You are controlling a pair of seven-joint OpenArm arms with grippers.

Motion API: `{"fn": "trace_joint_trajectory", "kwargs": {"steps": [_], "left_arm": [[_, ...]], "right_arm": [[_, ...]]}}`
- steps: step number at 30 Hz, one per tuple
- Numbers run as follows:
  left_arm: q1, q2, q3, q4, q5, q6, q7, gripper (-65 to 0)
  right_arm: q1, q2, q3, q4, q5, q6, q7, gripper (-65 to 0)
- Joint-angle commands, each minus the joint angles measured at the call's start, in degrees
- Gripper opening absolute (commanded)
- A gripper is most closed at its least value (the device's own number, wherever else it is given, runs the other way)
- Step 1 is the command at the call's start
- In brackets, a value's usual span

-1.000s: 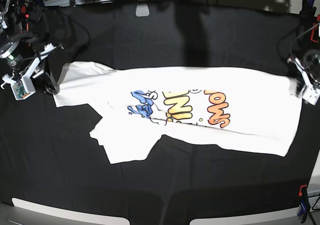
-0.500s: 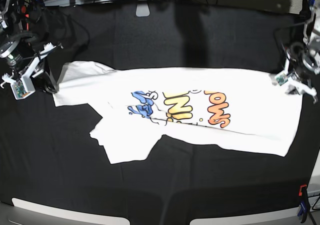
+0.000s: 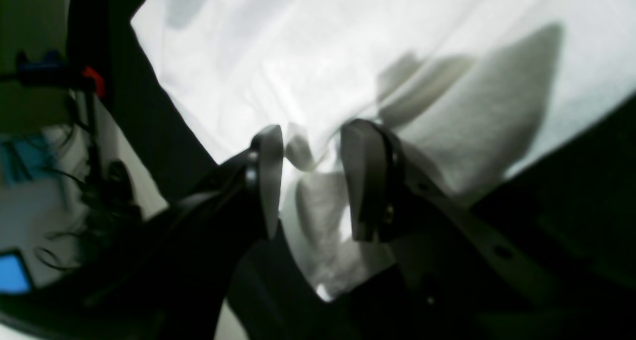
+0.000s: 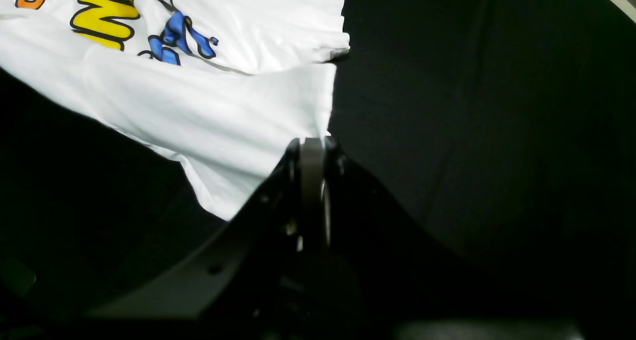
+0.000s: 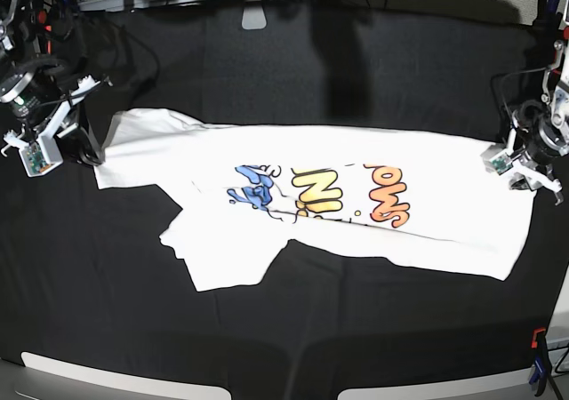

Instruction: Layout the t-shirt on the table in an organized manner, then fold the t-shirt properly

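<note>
Spread print-up across the table, the t-shirt looks light and limp, best pinched at hems: the right gripper is clamped on its corner, while the left gripper stands parted over, perhaps touching, the opposite edge.

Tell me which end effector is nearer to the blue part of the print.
The right end effector, at the sleeve end of the t-shirt, close to the blue letters. The left end effector is at the opposite end.

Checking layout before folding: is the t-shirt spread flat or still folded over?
Partly folded over. The t-shirt lies stretched across the table, but a diagonal fold cuts through its print and one sleeve is bunched.
</note>
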Motion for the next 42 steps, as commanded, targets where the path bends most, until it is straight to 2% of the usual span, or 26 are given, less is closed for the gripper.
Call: {"fn": "trace_joint_trajectory", "kwargs": {"steps": [1, 3, 9, 16, 19, 21, 33, 36, 40, 42], "left_arm": [[-0.96, -1.90, -0.35, 0.74, -2.34, 0.72, -0.48, -44.7], [-0.90, -2.97, -0.35, 1.64, -5.09, 0.68, -0.33, -44.7], [-0.79, -7.34, -0.33, 5.42, -5.22, 0.46, -0.13, -45.0], [-0.79, -6.36, -0.33, 5.40, -4.87, 0.22, -1.01, -45.0], [-0.76, -6.16, -0.31, 5.38, -1.03, -3.54, -2.56, -45.0], [-0.76, -6.23, -0.31, 5.22, 1.73, -4.55, -2.69, -45.0], [-0.94, -6.10, -0.31, 4.33, 4.04, -4.55, -6.14, -45.0], [-0.94, -5.92, -0.31, 2.64, 4.11, -4.55, -9.29, -46.3], [-0.94, -4.57, -0.31, 0.50, 9.46, -4.52, -11.47, -46.3], [-0.96, -3.85, -0.31, -0.13, 9.40, -4.52, -12.39, -46.3]], "right_arm": [[0.31, 0.79, 0.61, 0.70, 0.42, -0.46, 1.33, -65.0], [0.31, 0.79, 0.61, 0.70, 0.42, -0.46, 1.33, -65.0], [0.31, 0.79, 0.61, 0.70, 0.44, -0.46, 1.36, -65.0], [0.31, 0.76, 0.61, 0.70, 0.42, -0.46, 1.36, -65.0], [0.31, 0.79, 0.61, 0.70, 0.42, -0.46, 1.29, -65.0], [0.31, 0.79, 0.61, 0.70, 0.42, -0.46, 1.29, -65.0], [0.31, 0.79, 0.61, 0.70, 0.44, -0.46, 1.33, -65.0], [0.31, 0.79, 0.61, 0.70, 0.44, -0.46, 1.33, -65.0], [0.31, 0.79, 0.61, 0.70, 0.44, -0.44, 1.33, -65.0], [0.31, 0.79, 0.61, 0.70, 0.44, -0.46, 1.33, -65.0]]}}
